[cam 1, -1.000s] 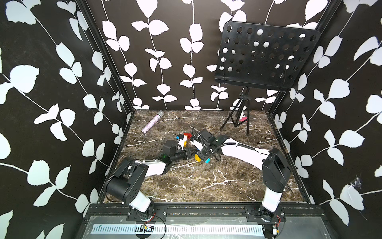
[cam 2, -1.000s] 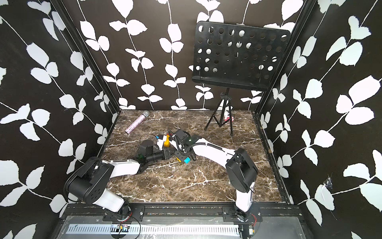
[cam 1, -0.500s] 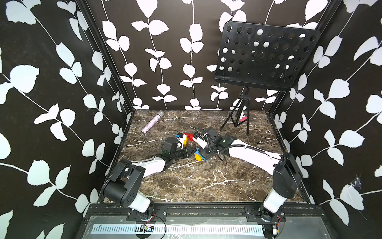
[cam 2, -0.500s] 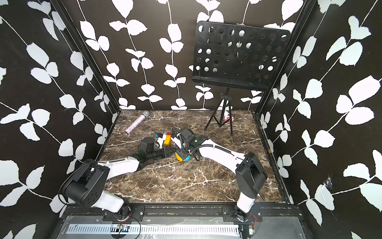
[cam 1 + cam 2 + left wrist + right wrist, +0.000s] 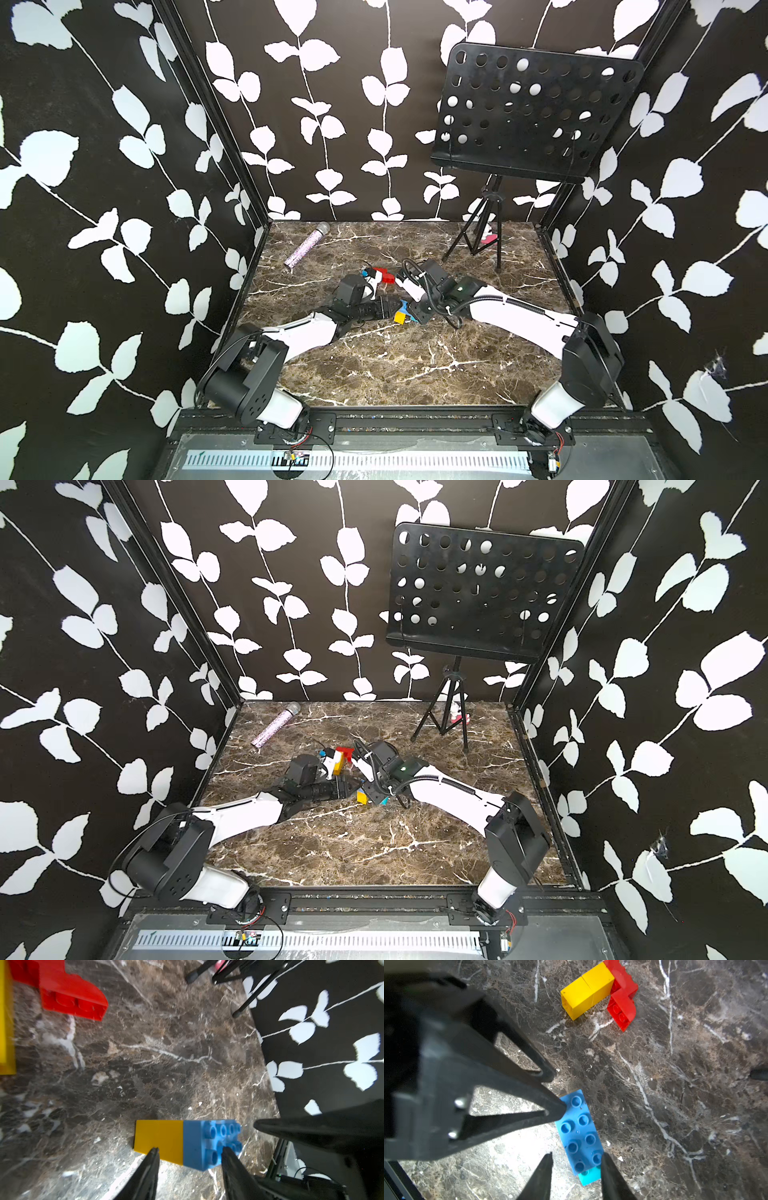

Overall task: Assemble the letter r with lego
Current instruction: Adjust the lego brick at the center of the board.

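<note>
Left gripper [image 5: 190, 1150]: jaws newly parted, yellow-blue stack [image 5: 174, 1138] lying at its tips; right gripper [image 5: 576, 1156] straddles the stack's teal end, grip uncertain; join likely seated; red-yellow piece [image 5: 600, 995] beyond awaits.

Teal brick [image 5: 588, 1177] mostly under blue brick [image 5: 579, 1132], yellow brick [image 5: 7, 1022] cropped at edge

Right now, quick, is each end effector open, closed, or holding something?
Left end effector: open, holding nothing.
Right end effector: part open, straddling the stack's teal-blue end; can't tell whether it is holding it.
</note>
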Tool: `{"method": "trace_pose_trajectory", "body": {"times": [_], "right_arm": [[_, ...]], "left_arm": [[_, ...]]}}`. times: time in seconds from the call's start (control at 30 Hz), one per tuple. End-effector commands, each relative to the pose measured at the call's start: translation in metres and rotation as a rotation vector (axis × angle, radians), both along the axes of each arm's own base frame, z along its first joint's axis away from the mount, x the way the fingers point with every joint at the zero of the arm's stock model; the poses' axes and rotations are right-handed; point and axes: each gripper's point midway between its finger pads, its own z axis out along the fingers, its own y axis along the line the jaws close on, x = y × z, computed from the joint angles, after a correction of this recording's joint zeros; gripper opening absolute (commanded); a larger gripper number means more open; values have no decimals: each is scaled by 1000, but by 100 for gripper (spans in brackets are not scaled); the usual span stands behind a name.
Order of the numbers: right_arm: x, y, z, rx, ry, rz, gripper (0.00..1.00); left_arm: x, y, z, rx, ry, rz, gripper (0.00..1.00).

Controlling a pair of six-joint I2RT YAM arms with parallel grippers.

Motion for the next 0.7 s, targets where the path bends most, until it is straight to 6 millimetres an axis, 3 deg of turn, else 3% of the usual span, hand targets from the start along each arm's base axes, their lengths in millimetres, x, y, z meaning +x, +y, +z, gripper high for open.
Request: {"method": "trace_pose_trajectory", "body": {"times": [0.0,0.17,0.33,0.47,0.6,0.67], "right_arm": [[-1,-1,14,45,-17,15,43],[0,-4,14,60,2,-13,42],[-5,-12,14,94,41,-44,42],[-22,-22,15,185,140,-120,42],[-50,-15,13,322,254,-118,32],[-60,-15,2,332,298,-114,27]], "left_arm": [[-1,7,36,-18,-133,13,56],[-10,34,56,59,-296,69,59],[-27,60,51,175,-342,89,59],[-39,68,46,236,-359,73,59],[-41,71,38,239,-346,88,59],[-40,70,37,223,-341,98,58]]}}
